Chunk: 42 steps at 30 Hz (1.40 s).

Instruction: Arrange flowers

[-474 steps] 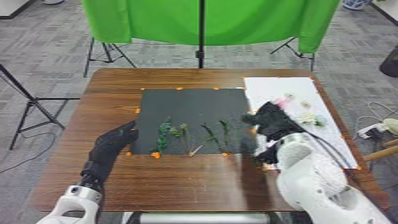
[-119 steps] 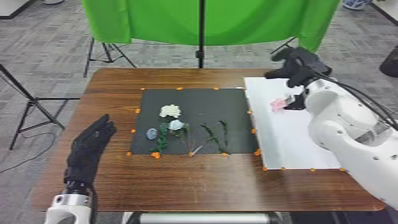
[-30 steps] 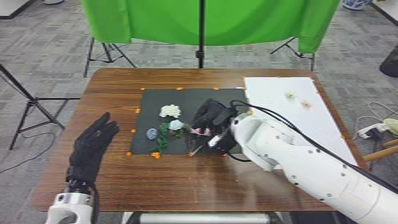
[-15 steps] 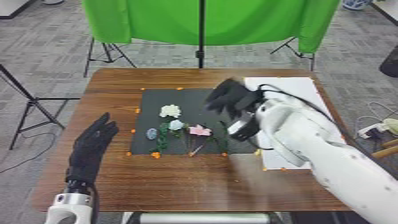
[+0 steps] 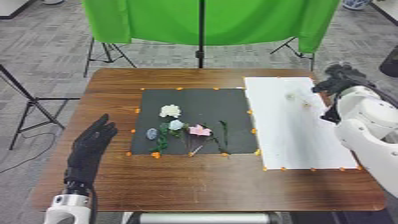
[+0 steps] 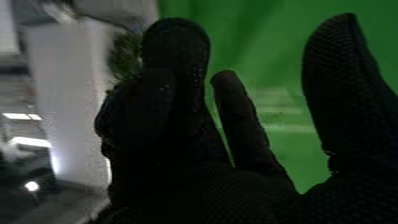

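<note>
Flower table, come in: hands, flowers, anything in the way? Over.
Left hand open, left of black mat. Right hand open, right of white sheet. Pink flower on mat, unobstructed.

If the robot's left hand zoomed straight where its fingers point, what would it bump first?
Probably nothing on the table: the left hand would pass left of the dark mat. Beyond, maybe the green cloth; depth is unclear.

arms (image 5: 371, 125): white, rounded | cable (image 5: 380, 93): black | left hand (image 5: 86, 152): black glove | right hand (image 5: 343, 80): black glove, textured
</note>
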### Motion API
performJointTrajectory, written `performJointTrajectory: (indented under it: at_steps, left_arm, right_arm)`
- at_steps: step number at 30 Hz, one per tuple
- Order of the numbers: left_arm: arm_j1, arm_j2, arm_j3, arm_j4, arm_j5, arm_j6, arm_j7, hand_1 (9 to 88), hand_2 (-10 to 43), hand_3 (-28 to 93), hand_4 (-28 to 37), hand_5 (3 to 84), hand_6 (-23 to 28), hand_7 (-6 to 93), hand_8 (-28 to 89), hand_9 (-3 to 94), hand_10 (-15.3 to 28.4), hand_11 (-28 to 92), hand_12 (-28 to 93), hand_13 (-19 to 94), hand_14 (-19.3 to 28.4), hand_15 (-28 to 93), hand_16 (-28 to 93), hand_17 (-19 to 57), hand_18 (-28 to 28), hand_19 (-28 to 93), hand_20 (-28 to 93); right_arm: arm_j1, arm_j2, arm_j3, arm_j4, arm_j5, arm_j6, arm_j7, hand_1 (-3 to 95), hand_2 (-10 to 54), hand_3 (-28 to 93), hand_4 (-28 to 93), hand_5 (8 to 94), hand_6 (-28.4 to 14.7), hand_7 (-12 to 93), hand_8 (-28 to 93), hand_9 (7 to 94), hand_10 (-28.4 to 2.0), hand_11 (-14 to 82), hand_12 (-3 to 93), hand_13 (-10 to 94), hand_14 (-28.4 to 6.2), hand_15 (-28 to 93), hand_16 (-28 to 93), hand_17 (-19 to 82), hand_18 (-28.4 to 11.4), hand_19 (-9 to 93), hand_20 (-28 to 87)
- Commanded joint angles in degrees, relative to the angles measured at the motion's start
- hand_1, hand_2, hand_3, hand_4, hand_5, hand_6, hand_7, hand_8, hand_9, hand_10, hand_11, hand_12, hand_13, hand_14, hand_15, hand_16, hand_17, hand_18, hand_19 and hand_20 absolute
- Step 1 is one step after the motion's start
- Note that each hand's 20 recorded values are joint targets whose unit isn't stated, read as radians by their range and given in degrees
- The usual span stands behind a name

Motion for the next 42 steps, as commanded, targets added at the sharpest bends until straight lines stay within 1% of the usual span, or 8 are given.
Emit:
performJointTrajectory:
  at_steps: [1, 9, 16, 20, 23, 28, 35, 42]
  left_arm:
    - [0.03, -0.5, 0.33, 0.07, 0.39, 0.99, 0.48, 27.8, -9.5, 66, -17.1, 38.0, 3.0, 6.6, -4, 36.8, 11.1, 10, 17, 27, 15.2, 13, 7, -0.2, 15.2, 4, 19]
    - [-0.09, -0.61, 0.43, 0.13, 0.45, 0.57, 0.28, 29.3, -9.5, 65, -16.7, 38.1, 3.0, 7.1, -4, 36.8, 11.0, 10, 17, 27, 15.0, 12, 7, -0.1, 15.3, 4, 19]
    - [0.41, -0.73, 0.32, 0.02, 0.28, 0.54, 0.49, 29.5, -9.5, 65, -16.6, 38.1, 3.0, 7.1, -4, 36.8, 11.0, 10, 17, 27, 15.0, 13, 7, -0.1, 15.3, 4, 18]
    - [0.36, -0.75, 0.28, 0.02, 0.27, 0.59, 0.37, 29.4, -9.5, 65, -16.3, 38.2, 3.0, 7.1, -4, 36.8, 11.0, 10, 17, 28, 15.0, 13, 7, -0.1, 15.3, 4, 18]
    - [0.49, -0.74, 0.19, -0.04, 0.23, 0.64, 0.4, 29.4, -9.5, 65, -16.3, 38.2, 3.0, 7.1, -4, 36.8, 11.0, 10, 17, 27, 15.1, 13, 7, -0.1, 15.3, 4, 18]
    - [0.64, -0.86, 0.19, -0.06, 0.13, 0.69, 0.65, 29.3, -9.5, 65, -16.3, 38.2, 3.1, 7.1, -4, 36.8, 11.0, 10, 16, 27, 15.0, 13, 7, -0.1, 15.2, 4, 18]
    - [0.86, -0.64, -0.17, -0.1, 0.12, 0.62, 0.3, 29.3, -9.5, 65, -16.4, 38.3, 3.1, 7.0, -4, 36.9, 11.0, 10, 16, 27, 15.0, 13, 7, -0.1, 15.2, 4, 19]
    - [0.35, -0.57, 0.07, 0.01, 0.35, 0.15, -0.05, 29.1, -9.5, 65, -16.3, 38.4, 3.0, 7.2, -4, 36.9, 11.0, 10, 16, 27, 15.0, 13, 7, -0.1, 15.2, 4, 19]
  right_arm:
    - [3.08, -2.26, -6.85, 8.52, 3.83, 5.32, -1.08, 37.0, -9.5, 61, -18, 41.3, -5.7, 5, -4, 44.3, -19.7, 6.3, 21.5, 77, -8.9, 61, 28, 54, -14.8, 92, 45]
    - [6.02, -3.29, -11.92, 13.61, 3.73, 9.91, -3.39, 38.3, -9.5, 60, -21, 45.2, -5.8, 7, -4, 50.9, -18.6, 9.2, 20.3, 81, -7.0, 60, 28, 58, -13.2, 93, 44]
    - [7.42, -3.41, -17.19, 16.15, 0.26, 17.4, -5.63, 43.3, -9.5, 63, -21, 50.2, -0.9, 12, -7, 60.2, -16.1, 13.0, 18.7, 86, -4.6, 58, 28, 61, -11.1, 93, 44]
    - [8.51, -3.62, -20.5, 17.84, -2.38, 21.73, -5.63, 50.6, -9.5, 63, -21, 60.5, 1.1, 16, -9, 71.2, -13.4, 16.5, 17.7, 89, -3.0, 57, 29, 64, -9.6, 93, 46]
    - [9.27, -3.54, -22.56, 18.69, -3.62, 23.67, -6.39, 59.3, -9.5, 54, -20, 69.4, 0.4, 17, 4, 80.9, -10.5, 9.4, 27.7, 91, -2.4, 56, 31, 66, -9.1, 93, 47]
    - [10.23, -3.32, -23.41, 18.46, -5.05, 25.66, -7.55, 63.6, -9.5, 53, -19, 78.2, 0.6, 19, 7, 89.7, -9.4, 8.5, 33.1, 93, -1.9, 56, 32, 68, -8.9, 93, 48]
    - [8.31, -0.47, -19.04, 5.85, -5.67, 26.19, -8.73, 63.8, -9.5, 54, -19, 80.0, 0.3, 18, 8, 91.1, -9.2, 8.9, 33.7, 94, -1.5, 56, 32, 69, -8.8, 93, 49]
    - [14.17, -1.8, -27.51, -2.99, 0.1, 22.42, -16.34, 63.1, -9.5, 55, -19, 80.1, 0.3, 18, 9, 91.2, -9.2, 8.7, 34.2, 94, -1.3, 56, 32, 69, -8.5, 93, 49]
